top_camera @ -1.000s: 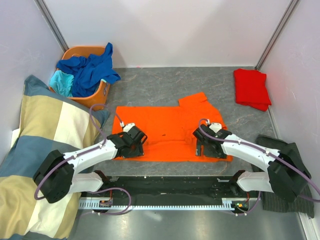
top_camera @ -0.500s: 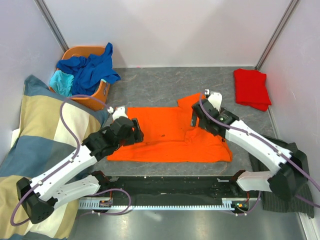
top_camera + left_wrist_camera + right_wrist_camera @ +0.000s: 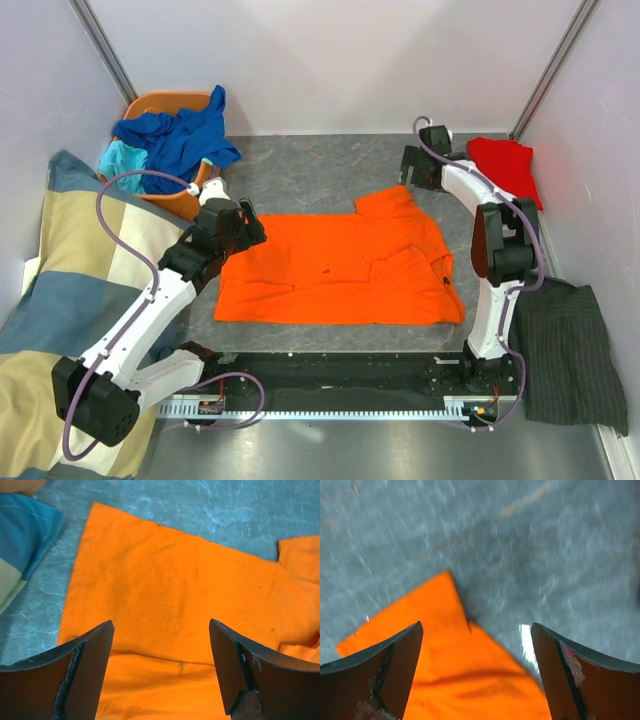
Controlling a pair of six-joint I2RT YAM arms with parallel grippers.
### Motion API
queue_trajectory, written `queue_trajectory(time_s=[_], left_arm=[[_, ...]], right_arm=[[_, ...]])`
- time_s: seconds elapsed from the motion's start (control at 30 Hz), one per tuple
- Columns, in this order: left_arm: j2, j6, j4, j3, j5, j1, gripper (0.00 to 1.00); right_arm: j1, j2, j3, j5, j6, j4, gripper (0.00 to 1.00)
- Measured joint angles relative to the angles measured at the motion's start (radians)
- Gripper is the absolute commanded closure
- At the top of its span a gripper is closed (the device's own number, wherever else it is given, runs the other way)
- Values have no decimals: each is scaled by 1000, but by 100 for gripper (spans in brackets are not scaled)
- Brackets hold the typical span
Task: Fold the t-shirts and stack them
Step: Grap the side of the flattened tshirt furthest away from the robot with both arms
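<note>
the orange t-shirt point(image 3: 335, 270) lies flat on the grey table point(image 3: 310, 170), half folded; the left gripper point(image 3: 160, 680) hovers by its far left corner and the right gripper point(image 3: 477, 675) over the far sleeve corner, both with jaws spread and empty, probably lining up the next pinch; the right wrist view is blurred, hiding fold detail

No readable text or labels.

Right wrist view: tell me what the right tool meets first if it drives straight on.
Probably the orange t-shirt, whose sleeve corner lies between the right tool's open fingers, with grey table just past it; depth is unclear.
</note>
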Motion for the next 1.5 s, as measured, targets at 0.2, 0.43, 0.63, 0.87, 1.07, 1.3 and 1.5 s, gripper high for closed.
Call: queue_trajectory(time_s=[0.2, 0.43, 0.63, 0.87, 1.07, 1.3, 1.5], left_arm=[[0, 10, 17, -46, 72, 1, 16], [4, 14, 31, -51, 97, 7, 16], [23, 14, 45, -59, 118, 10, 16], [23, 14, 56, -87, 122, 13, 16], [22, 14, 59, -106, 122, 19, 16], [22, 14, 60, -110, 122, 32, 16], [19, 14, 60, -114, 122, 39, 16]], right_arm=[[-72, 104, 122, -154, -65, 28, 4], [-81, 215, 153, -303, -120, 7, 12], [-72, 232, 183, -371, -136, -3, 21], [-67, 251, 203, -385, -152, -19, 44], [-67, 260, 209, -388, -154, -21, 55], [-67, 280, 240, -395, -154, -35, 58], [-67, 308, 276, -414, -154, -35, 75]])
